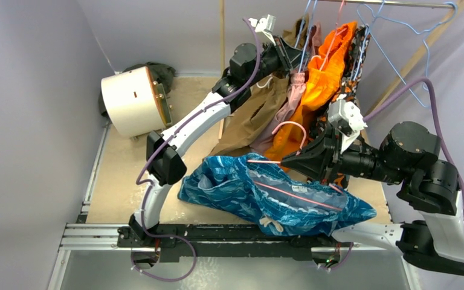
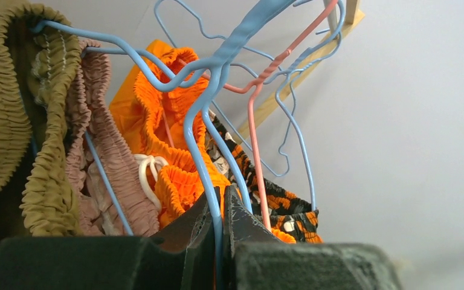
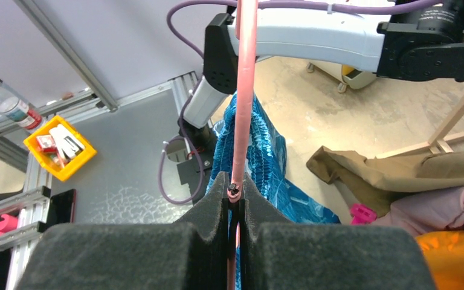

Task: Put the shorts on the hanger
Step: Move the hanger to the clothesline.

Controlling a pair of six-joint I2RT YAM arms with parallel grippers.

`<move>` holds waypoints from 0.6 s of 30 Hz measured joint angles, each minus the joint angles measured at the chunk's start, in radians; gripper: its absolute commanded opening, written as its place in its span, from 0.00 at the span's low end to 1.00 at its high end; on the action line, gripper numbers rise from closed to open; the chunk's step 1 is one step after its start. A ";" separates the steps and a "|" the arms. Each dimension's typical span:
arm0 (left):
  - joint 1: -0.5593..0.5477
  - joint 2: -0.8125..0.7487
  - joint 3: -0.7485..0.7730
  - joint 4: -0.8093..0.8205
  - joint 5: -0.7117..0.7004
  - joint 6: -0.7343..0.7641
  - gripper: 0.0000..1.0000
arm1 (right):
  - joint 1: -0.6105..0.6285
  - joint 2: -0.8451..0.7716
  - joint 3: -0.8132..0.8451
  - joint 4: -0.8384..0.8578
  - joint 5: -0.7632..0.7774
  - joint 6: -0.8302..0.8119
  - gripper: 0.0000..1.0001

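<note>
Your right jaws clench the hanger (image 1: 296, 194), its bar apparently threaded leftward through the shorts (image 1: 235, 187) hanging in the air (image 1: 121, 163); left jaws, farther off, grip a blue hanger (image 2: 219, 60).

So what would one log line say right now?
left hand shut on blue hanger | right hand shut on pink hanger | shorts off table, pink hanger inside their waistband | not yet hung

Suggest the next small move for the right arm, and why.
Probably lift the right hand slowly toward the rail: it is shut on the pink hanger, whose wire runs inside the waistband of the blue shorts hanging from it. The left hand is shut on a light blue hanger up there, seemingly holding a gap.
</note>
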 measured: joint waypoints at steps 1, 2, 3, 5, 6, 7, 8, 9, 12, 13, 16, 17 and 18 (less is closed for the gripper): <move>0.000 0.001 -0.003 0.010 0.006 -0.008 0.00 | 0.000 -0.005 -0.002 0.001 -0.011 0.000 0.00; 0.000 0.001 -0.009 0.020 0.011 -0.014 0.00 | 0.000 -0.008 -0.004 0.003 -0.019 0.000 0.00; 0.000 0.001 -0.017 0.034 0.017 -0.022 0.03 | 0.000 -0.013 -0.005 0.005 -0.029 0.000 0.00; 0.000 -0.001 -0.039 0.061 0.023 -0.029 0.12 | 0.000 -0.017 -0.005 0.010 -0.049 0.000 0.00; 0.000 -0.005 -0.057 0.081 0.025 -0.029 0.18 | 0.000 -0.017 -0.006 0.012 -0.060 0.000 0.00; 0.000 -0.013 -0.074 0.094 0.028 -0.027 0.23 | 0.000 -0.018 -0.006 0.014 -0.072 0.000 0.00; 0.000 -0.023 -0.091 0.094 0.034 -0.024 0.27 | 0.000 -0.018 -0.006 0.015 -0.077 0.000 0.00; 0.000 -0.036 -0.113 0.092 0.039 -0.021 0.30 | 0.000 -0.018 -0.006 0.016 -0.084 -0.001 0.00; -0.005 -0.071 -0.171 0.087 0.048 -0.006 0.38 | 0.000 -0.016 -0.013 0.021 -0.102 -0.001 0.00; -0.006 -0.086 -0.195 0.087 0.048 0.000 0.42 | 0.000 -0.016 -0.016 0.023 -0.106 -0.001 0.00; -0.005 -0.131 -0.252 0.085 0.046 0.012 0.55 | 0.000 -0.012 -0.020 0.023 -0.118 -0.002 0.00; -0.005 -0.143 -0.264 0.085 0.045 0.019 0.59 | 0.000 -0.011 -0.020 0.023 -0.123 -0.002 0.00; -0.005 -0.157 -0.280 0.085 0.043 0.024 0.62 | 0.000 -0.010 -0.021 0.023 -0.124 -0.002 0.00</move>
